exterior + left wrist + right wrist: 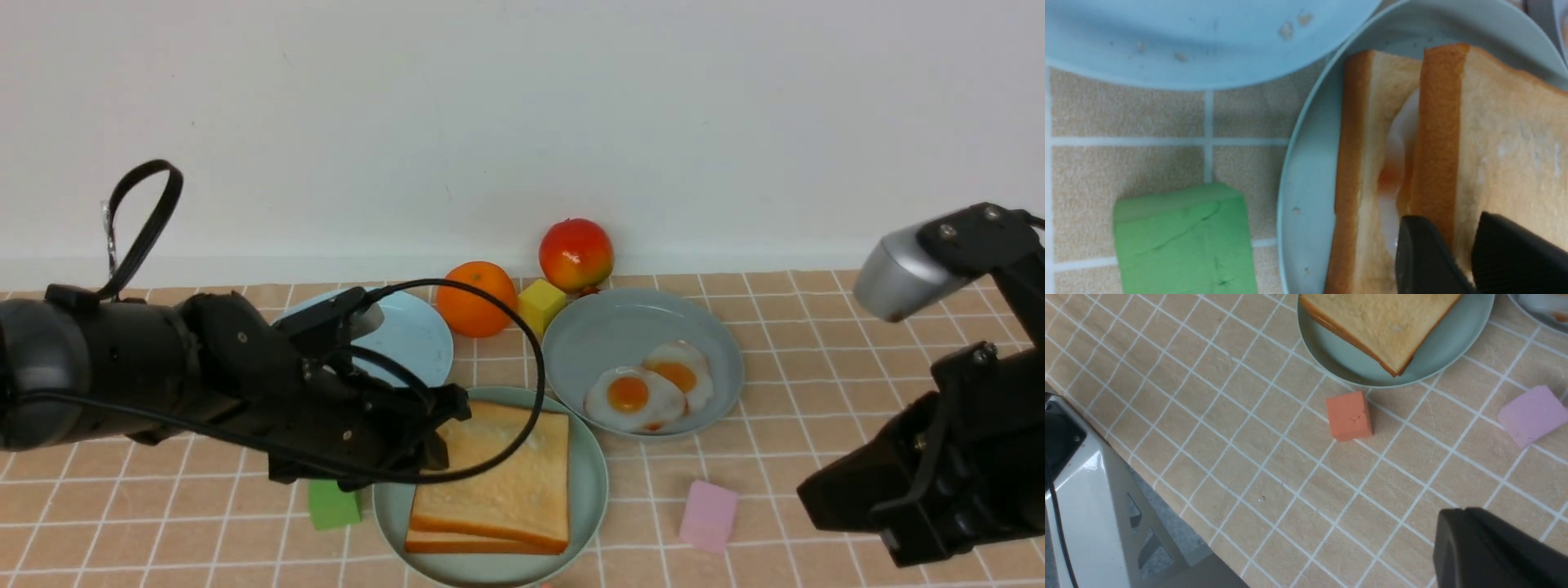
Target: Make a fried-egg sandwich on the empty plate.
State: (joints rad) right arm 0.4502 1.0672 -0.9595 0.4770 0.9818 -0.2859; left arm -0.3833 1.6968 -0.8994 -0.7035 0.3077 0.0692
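The mint-green plate (592,482) holds two stacked toast slices, the upper slice (506,474) lying on the lower slice (473,543). In the left wrist view a fried egg (1396,134) shows white and orange between them. My left gripper (445,429) is at the stack's left edge. Its jaws stand apart on either side of the upper slice's crust (1439,122), one finger under it and one above, with a strip of the slice's top showing beside the upper finger. My right gripper (816,494) hangs shut and empty over the table at the right.
A grey-blue dish (620,327) holds two more fried eggs (637,396). Behind lie a sky-blue plate (416,335), an orange (478,298), a red fruit (575,253) and a yellow cube (540,304). Green (333,504), pink (709,514) and orange-red (1349,415) blocks lie near the mint-green plate.
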